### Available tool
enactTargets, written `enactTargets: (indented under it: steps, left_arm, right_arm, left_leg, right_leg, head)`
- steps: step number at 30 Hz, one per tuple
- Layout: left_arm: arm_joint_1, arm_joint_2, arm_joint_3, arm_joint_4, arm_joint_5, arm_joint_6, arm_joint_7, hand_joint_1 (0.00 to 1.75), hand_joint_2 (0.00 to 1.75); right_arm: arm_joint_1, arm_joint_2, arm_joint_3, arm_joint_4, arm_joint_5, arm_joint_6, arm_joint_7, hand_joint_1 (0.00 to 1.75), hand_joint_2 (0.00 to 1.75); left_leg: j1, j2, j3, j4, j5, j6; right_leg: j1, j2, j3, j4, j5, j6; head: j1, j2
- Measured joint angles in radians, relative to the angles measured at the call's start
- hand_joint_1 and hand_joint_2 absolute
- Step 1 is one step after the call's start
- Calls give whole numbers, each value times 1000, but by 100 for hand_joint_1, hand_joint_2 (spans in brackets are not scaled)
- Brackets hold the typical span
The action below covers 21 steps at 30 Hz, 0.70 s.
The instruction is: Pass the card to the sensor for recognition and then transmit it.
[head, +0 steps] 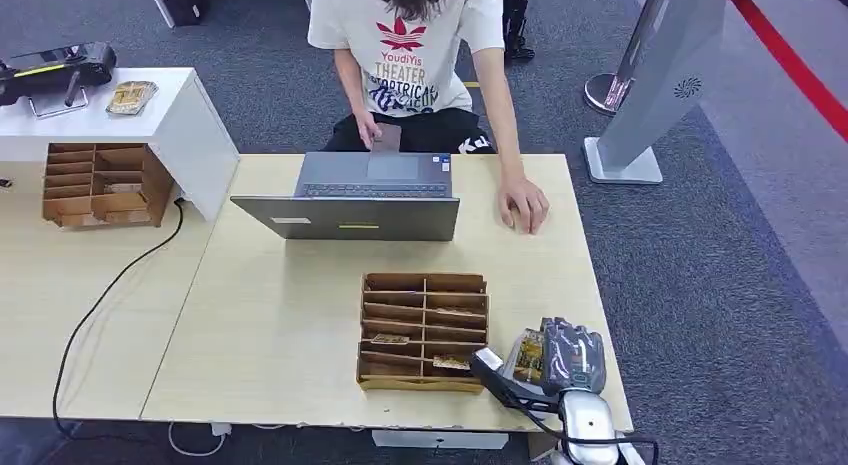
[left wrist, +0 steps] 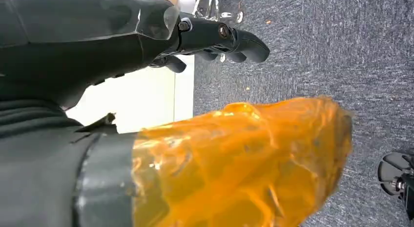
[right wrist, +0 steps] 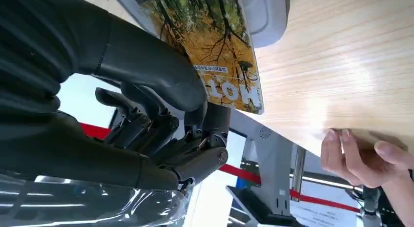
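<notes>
My right hand (head: 572,357) is over the near right corner of the table and pinches a card (head: 527,355) between thumb and fingers. In the right wrist view the card (right wrist: 210,46) shows a yellow forest picture with printed letters. It lies against a grey rounded sensor (right wrist: 266,14). In the head view the sensor (head: 487,363) sits just right of the cardboard card rack (head: 423,330), with a black cable running off the table edge. My left hand (left wrist: 215,36) hangs beside the table above the carpet, holding nothing, its fingers apart from the orange-wrapped thumb (left wrist: 244,158).
A person sits across the table behind a laptop (head: 365,195), one hand (head: 524,203) resting on the tabletop (head: 280,315). A second card rack (head: 98,185) stands on the left table. A grey kiosk stand (head: 650,85) is at the back right.
</notes>
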Motion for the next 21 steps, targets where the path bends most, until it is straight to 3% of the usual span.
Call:
enactTargets:
  steps: [21]
  left_arm:
    - [0,0,0,0,0,0,0,0,0]
  right_arm:
    - [-24,11,0,25,0,13,-2,175,175]
  left_leg:
    - [0,0,0,0,0,0]
  right_leg:
    - [0,0,0,0,0,0]
  head:
    - [0,0]
